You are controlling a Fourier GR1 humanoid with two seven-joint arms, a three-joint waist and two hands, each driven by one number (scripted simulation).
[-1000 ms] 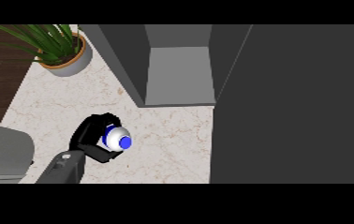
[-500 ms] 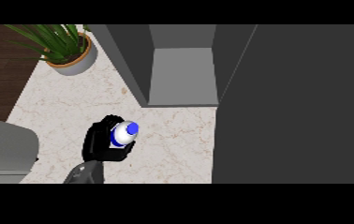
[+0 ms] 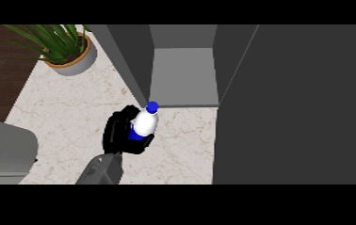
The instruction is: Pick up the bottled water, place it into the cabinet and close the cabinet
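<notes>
Left hand [image 3: 119, 135] at centre-left, fingers [image 3: 129, 113] curled (round the bottle [image 3: 145, 123]), grey forearm [image 3: 97, 170] below.

Potted plant [image 3: 64, 52]: long green leaves, round tan-rimmed grey pot, upper left of countertop; countertop [image 3: 66, 107]: pale marble, faint brownish veining; dark brown strip [image 3: 12, 78] beyond its left edge, possibly floor; grey rounded object [image 3: 14, 154], lower left, cut off by frame, unidentified.

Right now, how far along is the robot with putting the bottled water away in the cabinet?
Done: the robot hand is curled round the bottled water. In hand: the bottle sits tilted, cap near the front edge of the open cabinet, not yet inside. Left: setting it in the compartment, then closing the cabinet.
</notes>
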